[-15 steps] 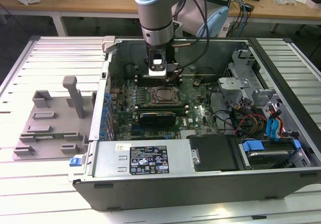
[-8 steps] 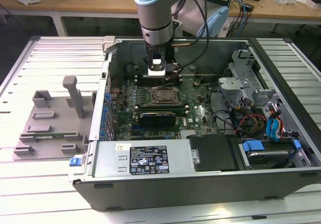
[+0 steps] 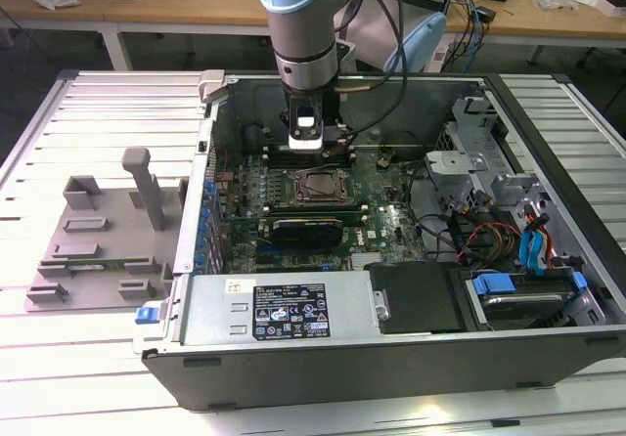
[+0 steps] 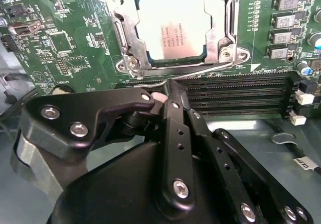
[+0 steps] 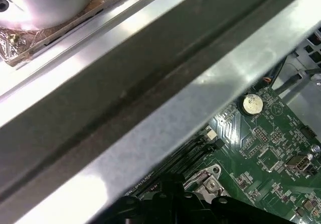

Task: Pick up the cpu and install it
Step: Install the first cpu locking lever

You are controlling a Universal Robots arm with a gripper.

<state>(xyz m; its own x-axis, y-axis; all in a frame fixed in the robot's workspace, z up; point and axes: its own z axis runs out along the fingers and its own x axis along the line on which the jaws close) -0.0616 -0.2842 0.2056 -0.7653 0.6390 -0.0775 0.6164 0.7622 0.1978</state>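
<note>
The cpu (image 4: 170,28) is a flat square chip with a shiny silver top. It lies in the metal socket frame (image 4: 123,38) on the green motherboard, and the frame's lid is down around its edges. In the exterior view the cpu (image 3: 319,188) is at the middle of the open computer case. My gripper (image 3: 309,154) hangs just behind the socket, over the black memory slots (image 4: 235,91). Its black fingers (image 4: 173,113) meet at the tip with nothing between them, a short way from the cpu. The gripper's dark links (image 5: 170,206) also appear in the first wrist view.
A grey fixture plate (image 3: 98,240) with upright blocks lies on the exterior view's left of the case. The power supply (image 3: 284,309) lines the near side, with the drive cage and cables (image 3: 528,260) on the exterior view's right. The case's metal rim (image 5: 150,108) runs close behind the arm.
</note>
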